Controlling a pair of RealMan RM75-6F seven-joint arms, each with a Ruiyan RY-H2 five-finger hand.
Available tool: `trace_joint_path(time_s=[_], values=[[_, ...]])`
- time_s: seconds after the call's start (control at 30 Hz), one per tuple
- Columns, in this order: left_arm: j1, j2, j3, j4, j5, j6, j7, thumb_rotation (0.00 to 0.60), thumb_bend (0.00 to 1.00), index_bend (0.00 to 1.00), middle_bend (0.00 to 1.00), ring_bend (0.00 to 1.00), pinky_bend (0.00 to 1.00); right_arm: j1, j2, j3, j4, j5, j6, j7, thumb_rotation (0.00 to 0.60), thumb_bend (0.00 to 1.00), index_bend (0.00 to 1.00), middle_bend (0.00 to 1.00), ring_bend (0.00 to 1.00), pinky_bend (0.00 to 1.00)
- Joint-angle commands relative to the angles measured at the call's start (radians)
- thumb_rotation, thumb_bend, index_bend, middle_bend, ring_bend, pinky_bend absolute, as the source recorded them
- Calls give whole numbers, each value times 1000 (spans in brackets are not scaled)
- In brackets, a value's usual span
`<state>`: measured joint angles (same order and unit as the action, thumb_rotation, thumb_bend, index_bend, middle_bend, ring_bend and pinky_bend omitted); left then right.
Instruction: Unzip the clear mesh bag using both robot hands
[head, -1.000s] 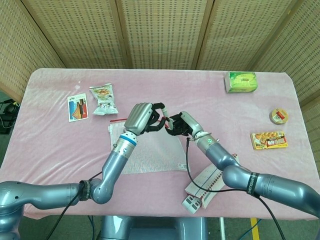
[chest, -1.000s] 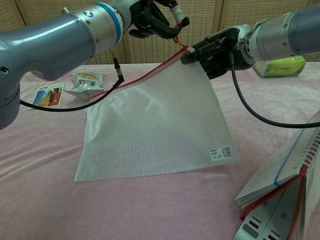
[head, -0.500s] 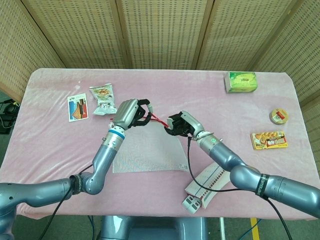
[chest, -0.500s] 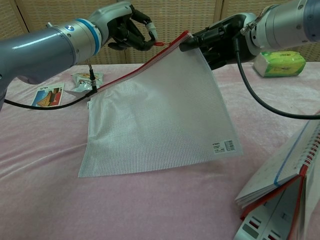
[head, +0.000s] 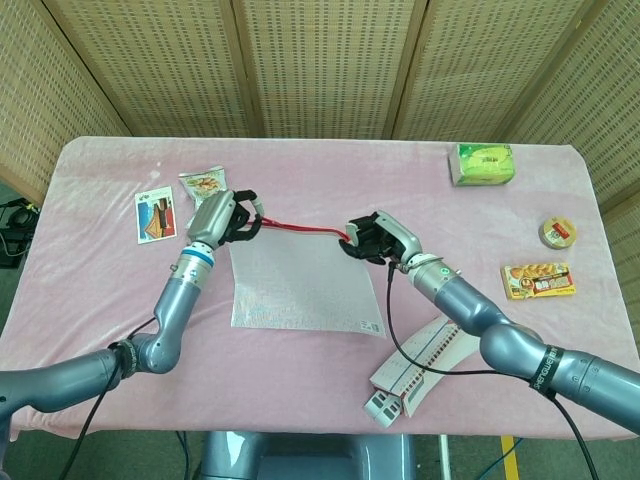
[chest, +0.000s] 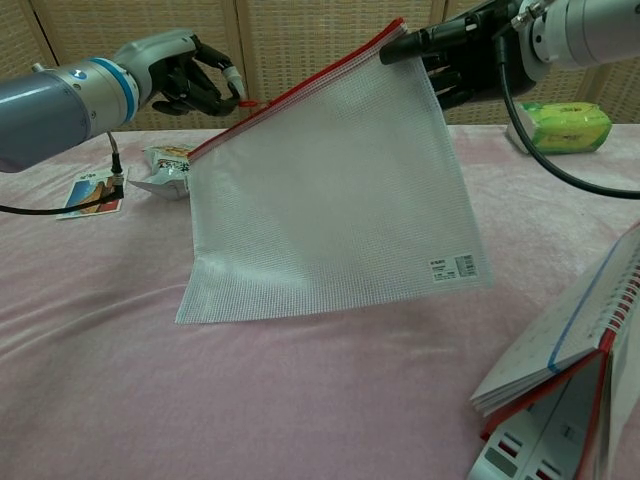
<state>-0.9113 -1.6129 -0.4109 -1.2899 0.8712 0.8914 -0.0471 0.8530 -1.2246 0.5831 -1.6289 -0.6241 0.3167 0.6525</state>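
Note:
The clear mesh bag (head: 300, 285) (chest: 330, 210) with a red zipper edge (head: 300, 229) hangs above the pink table, lifted at its top. My left hand (head: 222, 217) (chest: 190, 82) pinches the zipper pull partway along the red edge. At the bag's top right corner, my right hand (head: 375, 238) (chest: 470, 60) grips the bag and holds it high. The red top edge runs taut between the two hands. In the chest view the bag's lower left corner touches the cloth.
A snack packet (head: 205, 188) and a card (head: 153, 214) lie at the left. A green pack (head: 483, 163), a round tin (head: 559, 232) and an orange packet (head: 539, 279) sit at the right. A spiral notebook (head: 410, 368) (chest: 565, 370) stands near the front edge.
My left hand has travelled left along the red zipper edge, away from the right hand. The right hand moved slightly right and lifted the corner higher. The bag now hangs spread wide.

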Motion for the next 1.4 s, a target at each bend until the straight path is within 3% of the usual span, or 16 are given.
trace_joint_path(time_s=[0.03,0.53,0.93,1.0,1.07,1.13,1.17,1.23,1.4], values=[[20,18,12,28,15,-13,-20,600,590,808,982,921,1000,-11,6,5,1,-12,-7,8,600,795,812,944,949,1000],[87,114,28,112,49,-64,-98,600,590,808,982,921,1000,-74,49,42,2,-61,-40,56,600,795,812,944,949,1000],[101,152,35,142,33,-95,-85,600,564,804,982,921,1000,-93,60,56,0,-91,-62,75,600,788,811,944,949,1000],[100,153,36,143,31,-97,-82,600,348,708,981,921,1000,-94,59,56,0,-98,-63,74,600,639,728,944,949,1000],[100,154,37,142,31,-101,-80,600,42,318,981,921,1000,-87,58,48,6,-118,-60,55,600,219,405,940,949,1000],[100,164,43,134,40,-119,-86,600,0,50,975,921,1000,-79,61,31,14,-144,-48,26,600,21,177,933,949,1000],[102,171,44,126,53,-119,-92,600,0,2,971,921,1000,-75,59,6,24,-186,3,-29,600,0,116,930,949,1000],[111,181,46,115,80,-101,-104,600,0,0,965,921,1000,-73,47,-33,23,-223,105,-101,600,0,70,928,949,1000],[139,212,57,78,132,-29,-91,600,0,0,959,919,1000,-75,61,-92,0,-252,243,-222,600,0,62,925,947,1000]])
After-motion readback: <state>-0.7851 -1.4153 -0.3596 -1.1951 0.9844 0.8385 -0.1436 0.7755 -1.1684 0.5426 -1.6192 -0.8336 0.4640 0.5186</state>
